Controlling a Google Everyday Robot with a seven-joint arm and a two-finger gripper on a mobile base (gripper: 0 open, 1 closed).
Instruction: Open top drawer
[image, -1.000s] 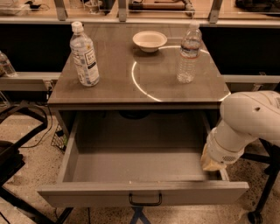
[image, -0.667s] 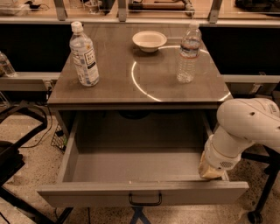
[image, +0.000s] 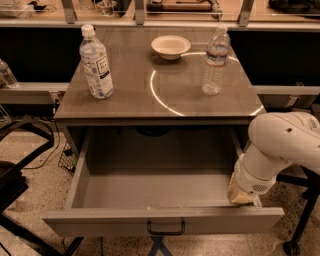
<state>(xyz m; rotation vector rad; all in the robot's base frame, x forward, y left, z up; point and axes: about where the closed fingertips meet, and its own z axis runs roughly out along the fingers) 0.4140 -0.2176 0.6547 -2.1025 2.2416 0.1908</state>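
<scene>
The top drawer (image: 165, 220) stands pulled far out from under the table, and its plain grey tray interior (image: 155, 189) is bare but for something dark at the back. Its small dark loop handle (image: 165, 229) sits at the centre of the front panel, at the bottom of the view. My white arm (image: 282, 145) comes in from the right. My gripper (image: 242, 194) is low at the drawer's right front corner, just inside the right side wall and behind the front panel, well to the right of the handle. The two shorter drawer fronts are out of view.
On the table top (image: 165, 95) stand a labelled water bottle (image: 96, 64) at the left, a clear bottle (image: 215, 61) at the right and a white bowl (image: 170, 46) at the back. A black frame (image: 20, 165) stands left of the drawer. A caster (image: 289, 247) is at the lower right.
My arm has sunk a little and shifted toward the drawer's front right corner. The drawer stands as far out as before.
</scene>
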